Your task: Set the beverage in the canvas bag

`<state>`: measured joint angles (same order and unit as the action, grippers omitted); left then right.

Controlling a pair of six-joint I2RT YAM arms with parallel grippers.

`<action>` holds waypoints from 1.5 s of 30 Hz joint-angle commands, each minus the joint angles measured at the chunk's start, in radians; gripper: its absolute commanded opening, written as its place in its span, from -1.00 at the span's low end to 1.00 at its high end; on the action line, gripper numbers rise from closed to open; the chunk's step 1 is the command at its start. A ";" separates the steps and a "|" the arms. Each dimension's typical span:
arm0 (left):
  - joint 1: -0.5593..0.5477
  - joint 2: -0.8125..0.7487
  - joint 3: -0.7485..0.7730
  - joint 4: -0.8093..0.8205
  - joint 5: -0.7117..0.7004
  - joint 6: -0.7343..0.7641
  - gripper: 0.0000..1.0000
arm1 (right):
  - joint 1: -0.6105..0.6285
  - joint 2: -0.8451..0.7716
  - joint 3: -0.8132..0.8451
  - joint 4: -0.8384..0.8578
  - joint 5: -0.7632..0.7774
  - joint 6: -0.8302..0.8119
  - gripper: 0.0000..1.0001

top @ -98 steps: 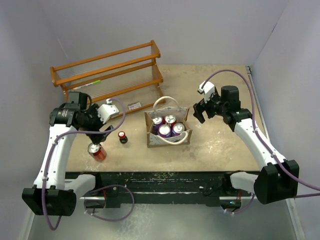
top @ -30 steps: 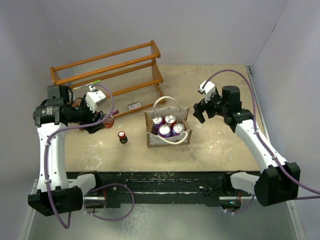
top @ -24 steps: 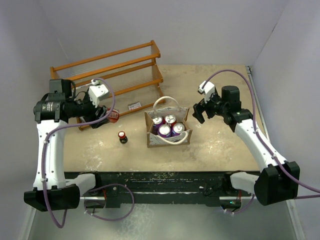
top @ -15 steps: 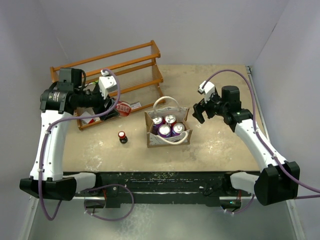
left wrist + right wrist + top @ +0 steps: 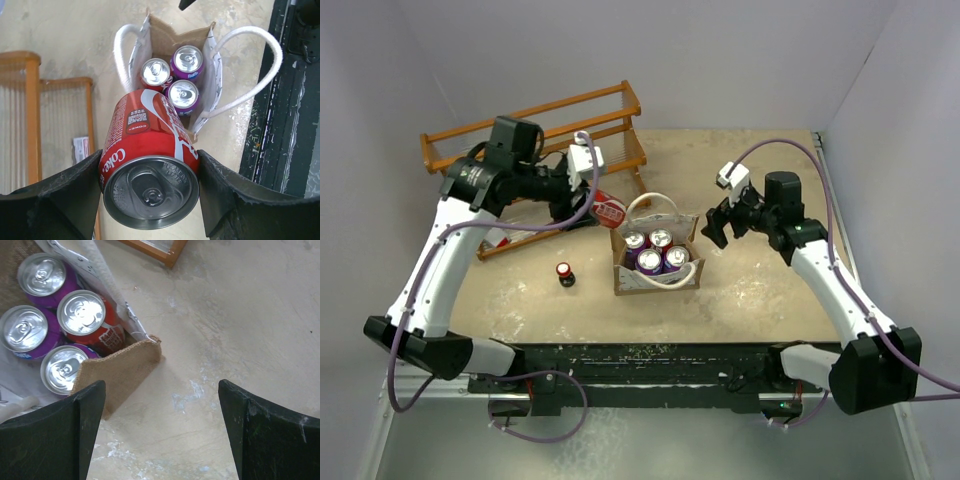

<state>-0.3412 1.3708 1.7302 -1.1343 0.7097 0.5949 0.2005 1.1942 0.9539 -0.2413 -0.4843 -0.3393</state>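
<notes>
The beverage, a red Coke can (image 5: 609,210) (image 5: 150,145), hangs in the air just left of the canvas bag's far-left corner. My left gripper (image 5: 600,208) (image 5: 150,197) is shut on it, one finger on each side of the can near its top. The tan canvas bag (image 5: 655,283) (image 5: 172,32) (image 5: 122,372) stands mid-table with white rope handles and holds several cans, purple and red. My right gripper (image 5: 715,228) (image 5: 162,425) hovers open over bare table just right of the bag, nothing between its fingers.
A wooden rack (image 5: 535,130) (image 5: 31,115) stands at the back left, under and behind the left arm. A small dark bottle with a red cap (image 5: 565,274) stands left of the bag. A white card (image 5: 80,149) lies by the rack.
The left arm has carried the can from the table's left side rightward to beside the bag. The right arm has barely moved and stays open.
</notes>
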 commanded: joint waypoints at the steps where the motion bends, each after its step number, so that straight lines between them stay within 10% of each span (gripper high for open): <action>1: -0.078 0.011 0.070 0.125 -0.002 0.002 -0.84 | -0.006 -0.062 0.023 0.032 -0.106 0.029 0.89; 16: -0.263 0.123 0.063 0.188 -0.048 0.067 -0.84 | -0.001 -0.040 0.006 0.079 -0.249 0.089 0.80; 45: -0.368 0.194 -0.032 0.331 -0.053 0.057 -0.83 | 0.132 0.121 0.009 0.064 0.112 0.044 0.23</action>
<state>-0.6834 1.5764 1.6733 -0.9203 0.6155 0.6434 0.3359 1.3476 0.9424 -0.1844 -0.4610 -0.2668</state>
